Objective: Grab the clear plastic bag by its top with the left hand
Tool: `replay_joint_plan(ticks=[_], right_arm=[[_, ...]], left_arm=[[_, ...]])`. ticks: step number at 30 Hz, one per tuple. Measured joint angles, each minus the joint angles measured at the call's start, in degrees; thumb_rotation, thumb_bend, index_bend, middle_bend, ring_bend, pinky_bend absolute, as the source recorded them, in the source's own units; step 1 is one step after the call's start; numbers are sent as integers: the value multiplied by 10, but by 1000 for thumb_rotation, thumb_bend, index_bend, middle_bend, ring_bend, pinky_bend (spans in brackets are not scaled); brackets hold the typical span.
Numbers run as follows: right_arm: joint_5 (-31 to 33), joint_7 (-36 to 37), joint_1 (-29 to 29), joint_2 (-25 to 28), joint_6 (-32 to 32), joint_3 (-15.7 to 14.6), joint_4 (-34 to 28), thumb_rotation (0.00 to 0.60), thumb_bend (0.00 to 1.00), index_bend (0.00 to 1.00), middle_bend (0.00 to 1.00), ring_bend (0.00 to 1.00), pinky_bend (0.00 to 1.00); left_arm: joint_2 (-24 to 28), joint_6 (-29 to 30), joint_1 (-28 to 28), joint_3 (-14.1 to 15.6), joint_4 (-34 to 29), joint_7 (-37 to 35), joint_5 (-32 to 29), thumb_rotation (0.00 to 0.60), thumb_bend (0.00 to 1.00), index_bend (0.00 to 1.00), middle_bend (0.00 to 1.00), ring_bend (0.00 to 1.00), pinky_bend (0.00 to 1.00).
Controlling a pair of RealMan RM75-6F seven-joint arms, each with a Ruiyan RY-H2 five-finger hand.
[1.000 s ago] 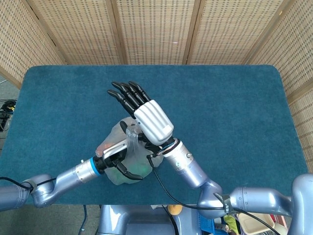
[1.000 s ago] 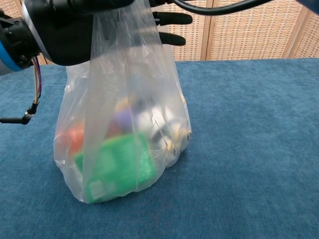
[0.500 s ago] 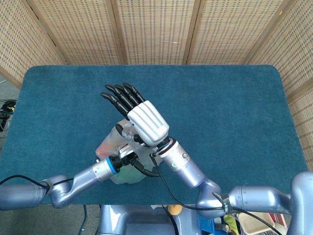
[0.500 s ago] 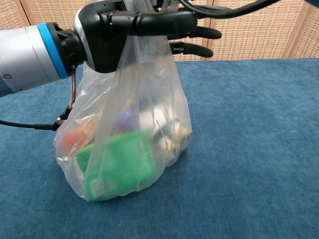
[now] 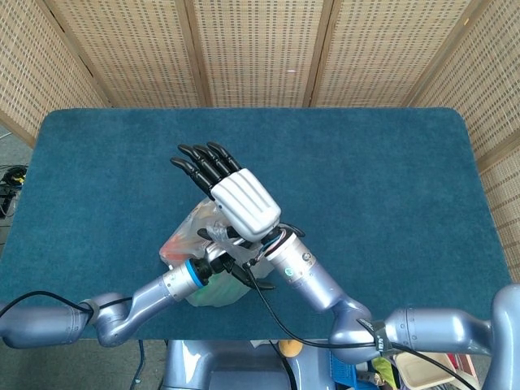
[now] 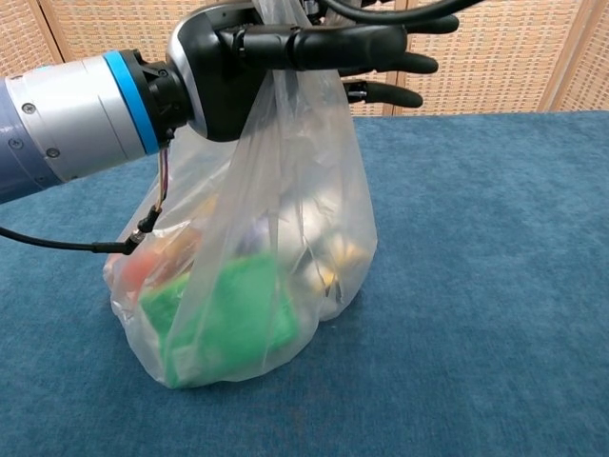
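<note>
Clear plastic bag (image 6: 257,276) of green and orange items sits on the blue-carpeted table (image 6: 495,286). Black left hand (image 6: 276,57) now open around its gathered top; a second ago fingers were only beside it. Grasp not yet closed. Right hand (image 5: 236,191) hovers above, fingers spread, holding nothing.

Even, bright light, soft shadows; glare on clear plastic bag (image 6: 285,219); chest view slightly soft up close.
</note>
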Motion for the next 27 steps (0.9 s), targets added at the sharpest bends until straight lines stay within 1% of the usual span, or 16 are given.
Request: replay_joint_plan(ticks=[4, 9, 16, 19, 27], right_arm=[[13, -28, 3, 19, -3, 1, -21, 600, 0, 0, 0, 0, 0], [38, -62, 5, 44, 3, 5, -64, 600, 0, 0, 0, 0, 0], [58, -96, 0, 82, 17, 1, -118, 600, 0, 0, 0, 0, 0], [51, -112, -6, 102, 22, -9, -127, 600, 0, 0, 0, 0, 0], [-19, -118, -34, 142, 32, -40, -129, 600, 0, 0, 0, 0, 0]], left_arm=[[-4, -3, -1, -6, 2, 1, -5, 600, 192, 219, 208, 232, 232], [-14, -8, -3, -15, 3, 0, -15, 600, 192, 218, 211, 235, 232], [-38, -6, -6, -41, 3, 23, -38, 600, 191, 217, 211, 235, 232], [-45, -3, -4, -49, 1, 37, -48, 600, 192, 216, 211, 235, 232], [-62, 7, 6, -60, -1, 66, -60, 600, 192, 214, 210, 235, 230]])
